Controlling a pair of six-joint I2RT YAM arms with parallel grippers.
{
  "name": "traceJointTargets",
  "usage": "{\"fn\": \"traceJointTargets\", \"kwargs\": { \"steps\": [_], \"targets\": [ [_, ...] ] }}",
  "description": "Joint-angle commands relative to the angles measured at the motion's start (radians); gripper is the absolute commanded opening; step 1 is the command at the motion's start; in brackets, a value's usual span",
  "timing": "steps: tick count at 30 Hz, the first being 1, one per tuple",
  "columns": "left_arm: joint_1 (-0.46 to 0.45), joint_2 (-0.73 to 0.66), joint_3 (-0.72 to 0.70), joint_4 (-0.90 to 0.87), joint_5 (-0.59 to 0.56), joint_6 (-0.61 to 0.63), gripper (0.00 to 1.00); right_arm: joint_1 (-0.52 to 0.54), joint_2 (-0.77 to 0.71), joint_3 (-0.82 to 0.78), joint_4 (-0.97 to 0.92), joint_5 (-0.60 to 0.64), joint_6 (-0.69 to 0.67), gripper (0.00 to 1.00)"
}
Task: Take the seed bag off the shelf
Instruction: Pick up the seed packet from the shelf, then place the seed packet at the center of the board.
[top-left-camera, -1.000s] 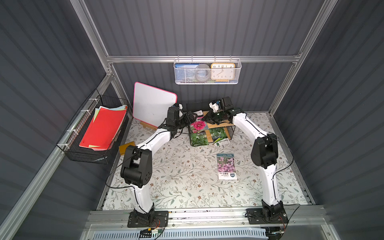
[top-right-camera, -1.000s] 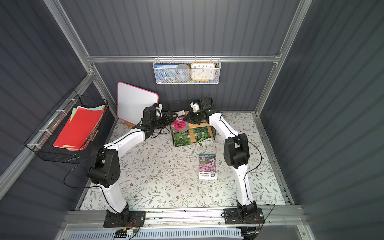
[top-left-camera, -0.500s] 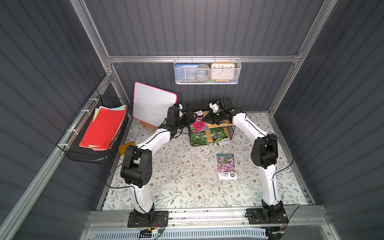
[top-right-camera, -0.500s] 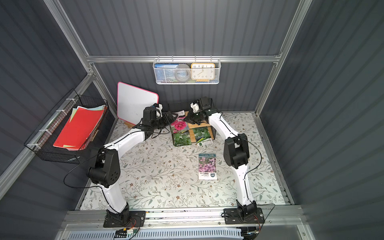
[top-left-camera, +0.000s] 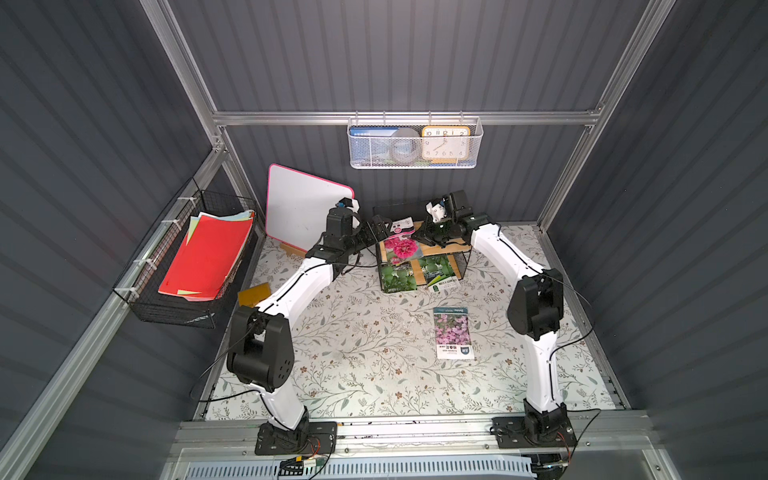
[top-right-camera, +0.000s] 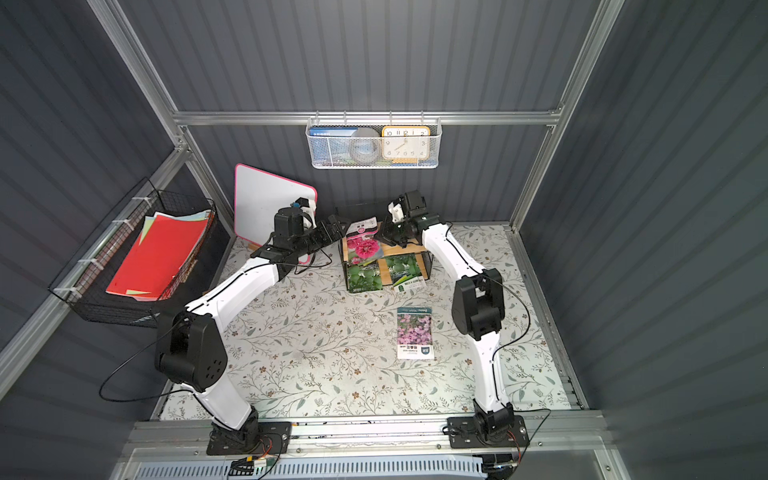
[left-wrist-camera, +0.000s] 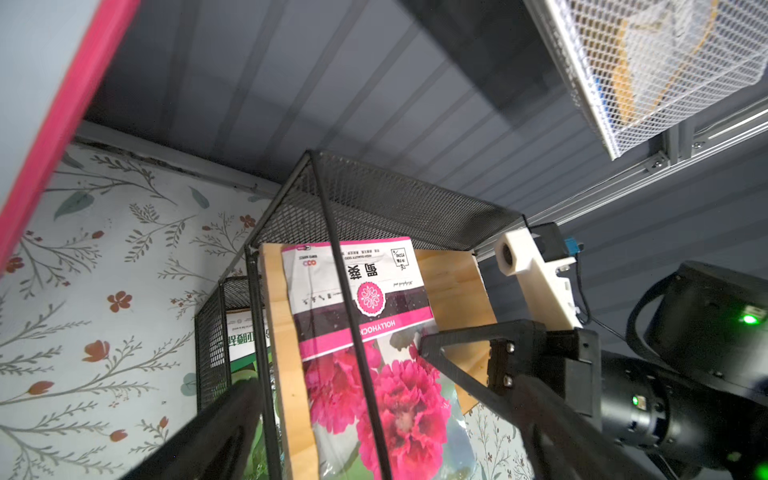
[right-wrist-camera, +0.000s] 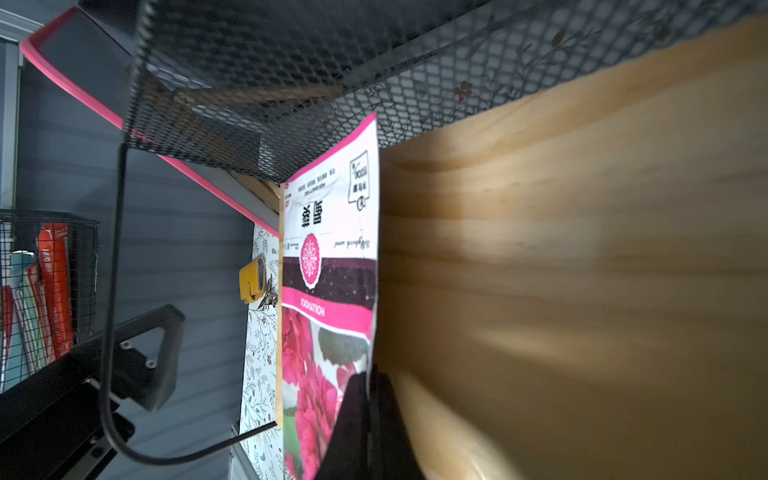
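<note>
Seed bag (top-left-camera: 400, 246), pink with a flower print, lies flat on the top board (right-wrist-camera: 540, 249) of the shelf (top-left-camera: 459, 249); the right gripper (right-wrist-camera: 368, 376) is pinched shut on the bag's long edge nearest that hand, low against the board. The left gripper (top-left-camera: 380, 227) hangs spread wide and empty just across the bag from it, by the shelf's outer post. The hold looks like a thin bite on one edge, so the bag will probably droop and swing; it seems best to draw it out low and level, towards the open front and back along the right arm, rather than lifting. A thin frame wire (left-wrist-camera: 353, 311) crosses over the bag in the left wrist view, and a steep lift could catch the bag on it; if the pinch slips, the open left gripper is close enough to take the far edge. Below the right gripper, green packets (top-left-camera: 397, 274) fill the lower board. The floor is a pale floral mat (top-left-camera: 353, 332), flat and mostly bare; a second packet (top-left-camera: 453, 332) lies on it well back towards that arm's base. A whiteboard (top-left-camera: 305, 212) leans behind the left gripper; a white basket (top-left-camera: 415, 162) hangs high on the dark ribbed wall beyond both hands; a black basket (top-left-camera: 166, 307) of red papers sits well out past the left arm.
</note>
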Motion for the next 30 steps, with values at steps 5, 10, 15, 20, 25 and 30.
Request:
{"fn": "traceJointTargets", "kwargs": {
  "steps": [5, 10, 15, 20, 25, 30],
  "targets": [
    [0.001, -0.098, 0.013, -0.047, -0.057, 0.051, 1.0, -0.041, -0.154, -0.113, 0.043, 0.026, 0.014, 0.0],
    [0.001, -0.173, 0.001, -0.059, -0.069, 0.065, 1.0, -0.058, -0.313, -0.252, 0.065, 0.042, -0.001, 0.0],
    [0.001, -0.248, -0.008, -0.076, -0.086, 0.071, 1.0, -0.058, -0.5, -0.444, 0.098, 0.056, -0.005, 0.0],
    [0.001, -0.3, -0.047, -0.107, -0.097, 0.072, 1.0, -0.054, -0.675, -0.614, 0.135, 0.055, 0.005, 0.0],
    [0.001, -0.354, -0.091, -0.109, -0.105, 0.068, 1.0, -0.019, -0.855, -0.801, 0.132, 0.086, 0.019, 0.0],
    [0.001, -0.425, -0.186, -0.085, -0.113, 0.052, 1.0, 0.076, -0.97, -1.008, 0.163, 0.179, 0.082, 0.0]
  ]
}}
